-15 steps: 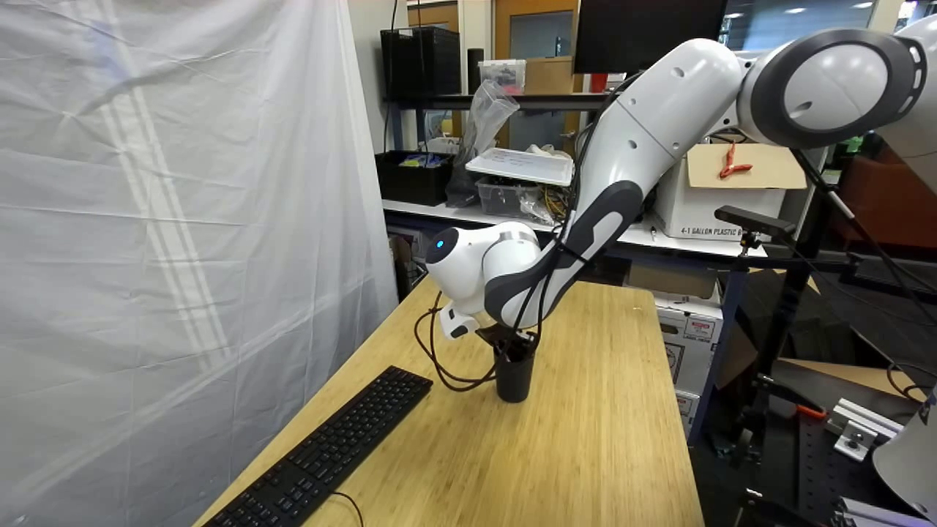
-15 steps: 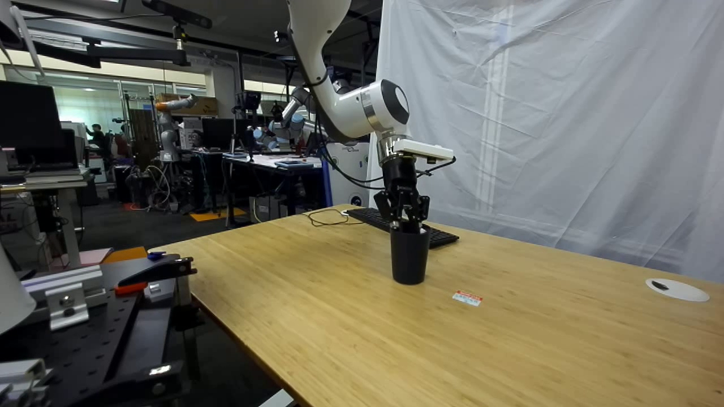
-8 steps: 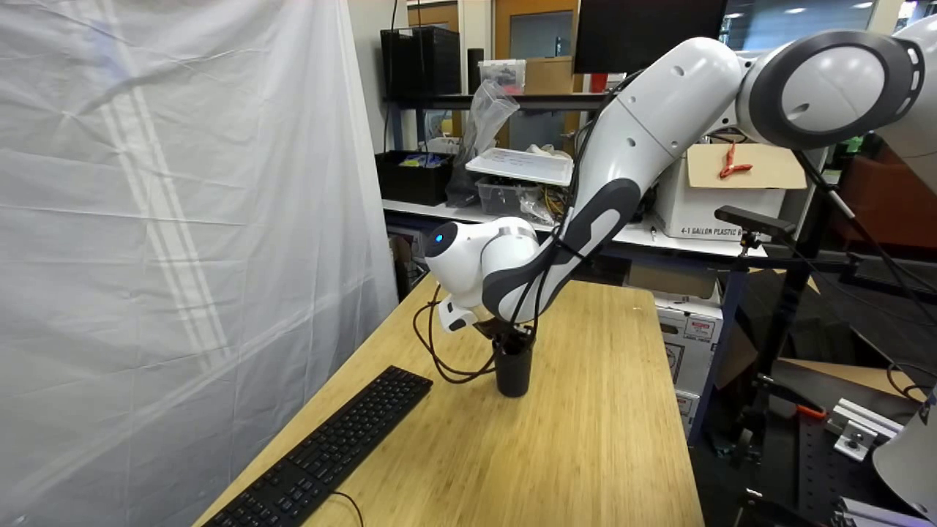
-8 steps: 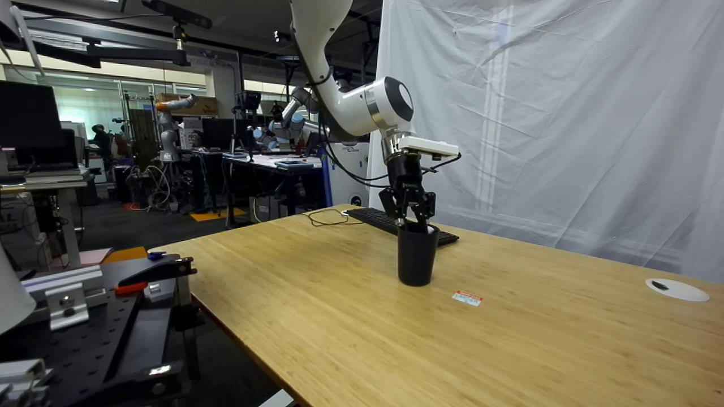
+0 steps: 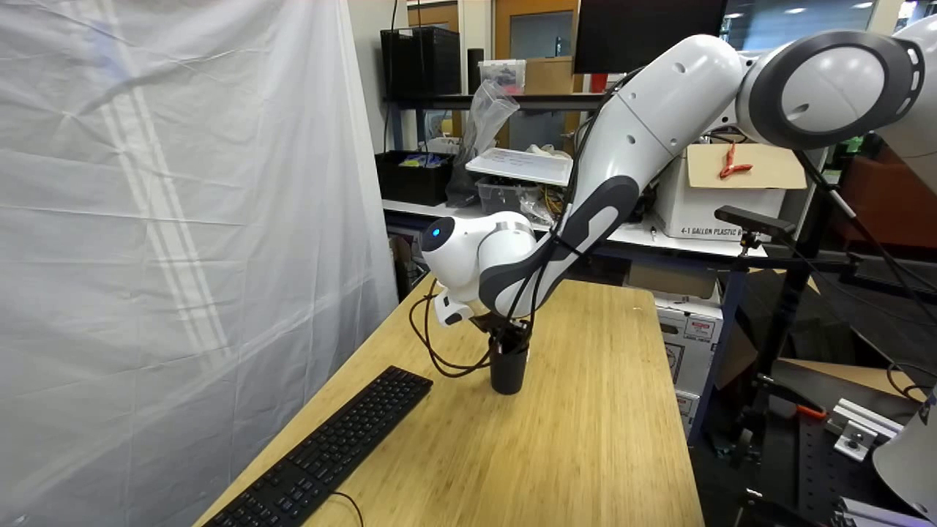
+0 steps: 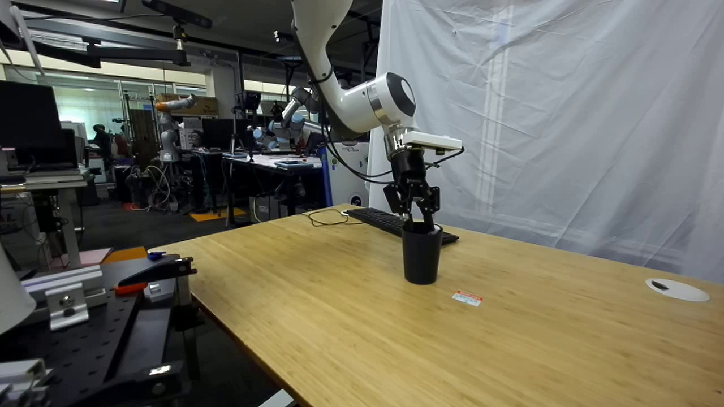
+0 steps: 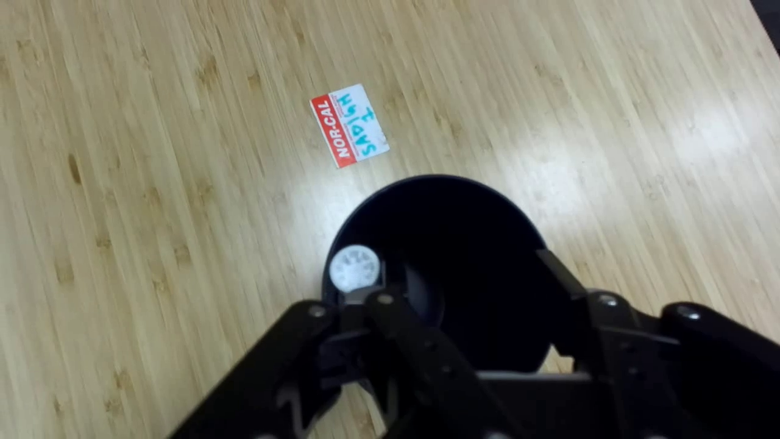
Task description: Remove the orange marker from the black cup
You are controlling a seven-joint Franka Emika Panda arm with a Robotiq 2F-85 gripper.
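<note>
From left to right in an exterior view, we count one black keyboard (image 5: pixel 335 446), one black cup (image 5: pixel 507 373) standing mouth up, and one white robot arm (image 5: pixel 644 124). In the wrist view we find one red-and-white label (image 7: pixel 349 126) reading NOR-CAL, one marker (image 7: pixel 354 268) showing only a white round end, and one gripper (image 7: pixel 460 280) whose two fingers (image 7: pixel 431 346) are spread apart at the cup's mouth. The surface is a pale, grained wooden table (image 6: pixel 537 339). Around it, left to right, we see a white curtain (image 5: pixel 183 219), two black bins (image 5: pixel 421 62) on shelves (image 5: pixel 556 103), a dark screen (image 5: pixel 648 33) and a white box (image 5: pixel 721 208) with printed lettering. The marker sits inside the cup, close to the wall on the left of the wrist view, just beside a finger; we cannot tell whether they touch. Its white end points up toward us there, and its long axis runs down into the cup, seen nearly end-on; its body colour and exact lean we cannot make out.
</note>
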